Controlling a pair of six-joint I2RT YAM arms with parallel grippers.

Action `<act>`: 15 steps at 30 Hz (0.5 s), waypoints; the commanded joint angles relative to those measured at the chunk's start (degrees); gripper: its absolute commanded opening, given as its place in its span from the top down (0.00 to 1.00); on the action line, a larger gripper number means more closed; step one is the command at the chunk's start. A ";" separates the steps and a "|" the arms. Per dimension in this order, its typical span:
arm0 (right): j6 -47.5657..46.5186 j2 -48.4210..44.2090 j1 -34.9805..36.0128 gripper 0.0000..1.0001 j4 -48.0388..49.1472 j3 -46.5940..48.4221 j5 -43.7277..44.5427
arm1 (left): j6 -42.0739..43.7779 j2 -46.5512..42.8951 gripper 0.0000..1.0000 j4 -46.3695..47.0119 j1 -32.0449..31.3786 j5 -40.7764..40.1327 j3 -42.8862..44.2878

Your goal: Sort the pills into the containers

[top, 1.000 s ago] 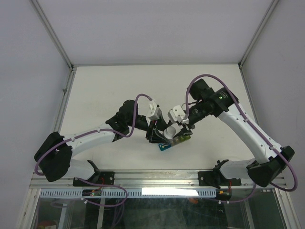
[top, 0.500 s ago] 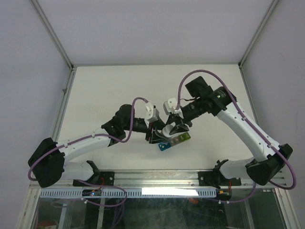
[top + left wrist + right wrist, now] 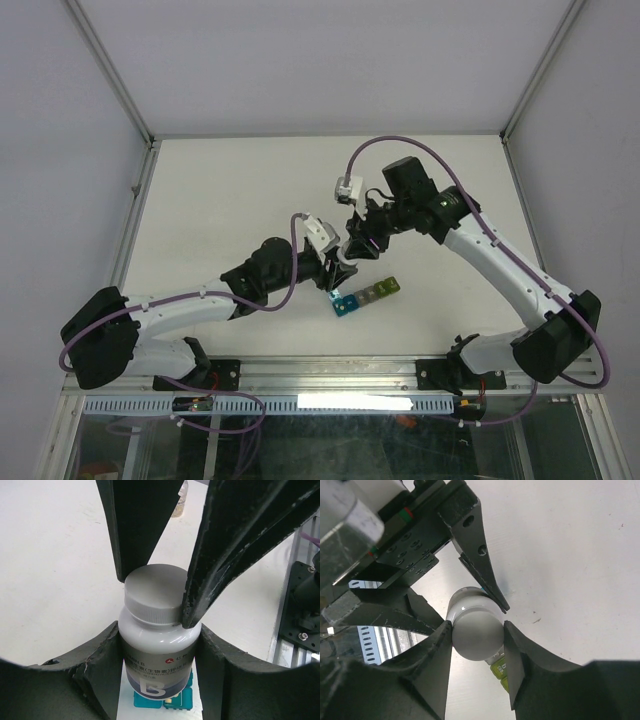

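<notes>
A white pill bottle (image 3: 157,645) with a grey-blue "B" label is held upright between both grippers, well above the table. My left gripper (image 3: 159,652) is shut on the bottle's body. My right gripper (image 3: 477,632) is shut on its white cap (image 3: 476,630) from above, and its fingers (image 3: 200,590) also show in the left wrist view. In the top view the two grippers (image 3: 335,270) (image 3: 358,245) meet and hide the bottle. The containers (image 3: 365,296) lie just in front, blue end nearest. Their teal cells (image 3: 181,700) show under the bottle, and their yellow-green end (image 3: 500,670) shows behind the cap.
The metal rail (image 3: 320,375) with the arm bases runs along the table's near edge and also shows in the left wrist view (image 3: 300,605). White walls close in the table (image 3: 220,190) on the left, right and far sides.
Both grippers have moved with the bottle away from the containers, toward the far side. The right wrist has swung round and now sits over the cap. The container strip is now uncovered.
</notes>
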 commanded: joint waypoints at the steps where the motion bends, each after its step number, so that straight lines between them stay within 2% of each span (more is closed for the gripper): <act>1: 2.42 -2.43 -2.07 0.60 -1.84 0.42 -4.88 | -0.49 -0.98 1.00 6.79 0.50 -3.92 2.23; 3: 1.53 -3.45 -3.22 0.31 -2.11 0.62 -8.25 | -1.05 -0.98 1.00 6.13 1.01 -0.13 2.09; 5: 0.14 -4.69 -4.38 0.18 -2.40 0.52 -10.69 | -2.18 -1.20 1.00 6.24 1.86 3.79 1.34; 8: -2.60 -7.47 -6.42 0.11 -3.43 0.00 -14.87 | -3.65 -2.14 1.00 7.26 2.73 8.74 -0.32; 13: -8.63 -11.05 -9.51 0.09 -6.38 -0.18 -19.50 | -5.51 -3.52 1.00 7.88 4.09 18.06 -1.49; 15: -15.07 -12.02 -9.66 0.08 -10.42 0.69 -21.08 | -6.03 -3.69 1.00 7.53 4.71 22.14 -1.22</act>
